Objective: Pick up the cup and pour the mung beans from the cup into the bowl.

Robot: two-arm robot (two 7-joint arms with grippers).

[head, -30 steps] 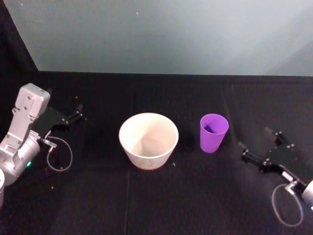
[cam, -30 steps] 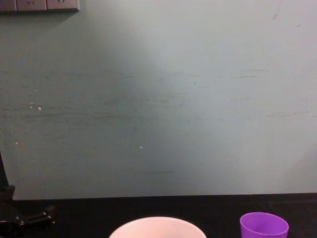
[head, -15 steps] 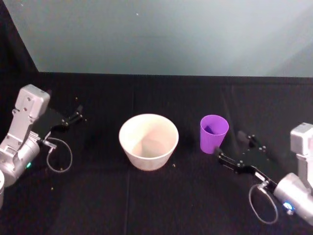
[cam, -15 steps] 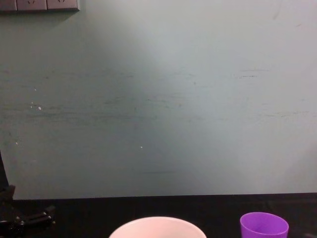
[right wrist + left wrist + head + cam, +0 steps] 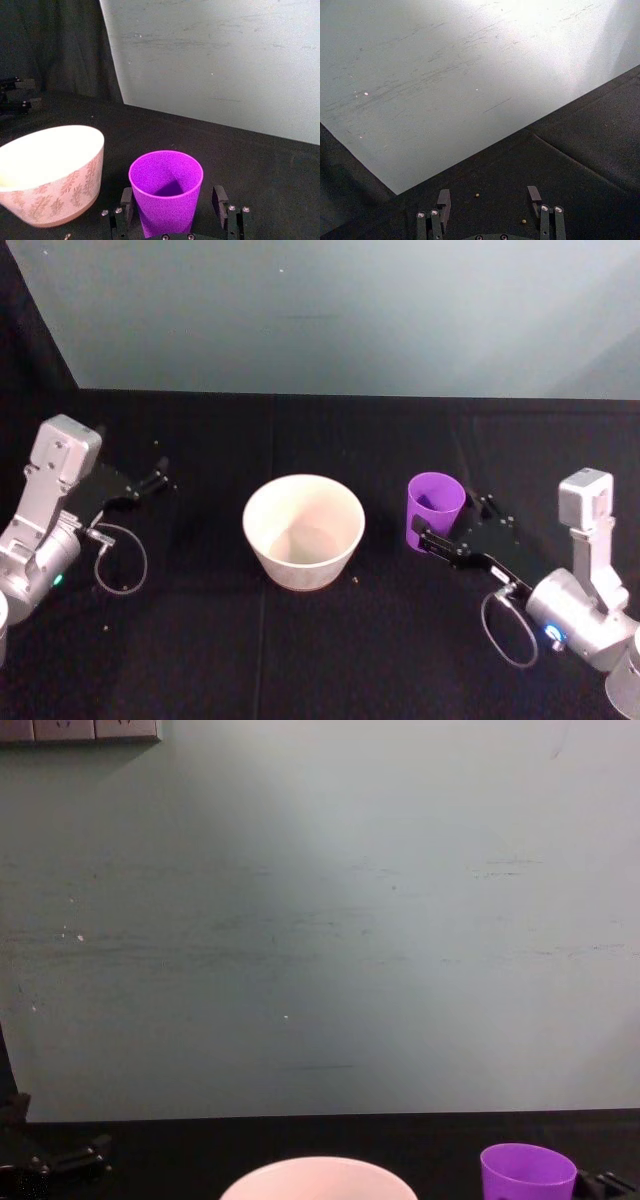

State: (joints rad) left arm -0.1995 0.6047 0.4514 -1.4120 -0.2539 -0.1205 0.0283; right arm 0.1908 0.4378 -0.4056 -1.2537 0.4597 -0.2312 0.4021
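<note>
The purple cup (image 5: 435,508) stands upright on the black table, just right of the wide pale bowl (image 5: 303,530). My right gripper (image 5: 452,523) is open, with a finger on either side of the cup. In the right wrist view the cup (image 5: 166,190) sits between the two fingers (image 5: 126,202) with a small gap on the right only, and the bowl (image 5: 50,172) stands beside it. What lies inside the cup is too dark to tell. The chest view shows the cup (image 5: 527,1172) and the bowl's rim (image 5: 318,1178) at the bottom edge. My left gripper (image 5: 155,480) rests open at the far left.
A few loose beans (image 5: 477,195) lie scattered on the black cloth (image 5: 330,660). A pale wall (image 5: 330,310) rises behind the table's far edge. A cable loop (image 5: 120,560) hangs by the left arm and another (image 5: 505,625) by the right.
My right arm has swung in from the right toward the cup, and its open fingers now flank it. The cup has shifted slightly to the left; the bowl and left arm stayed put.
</note>
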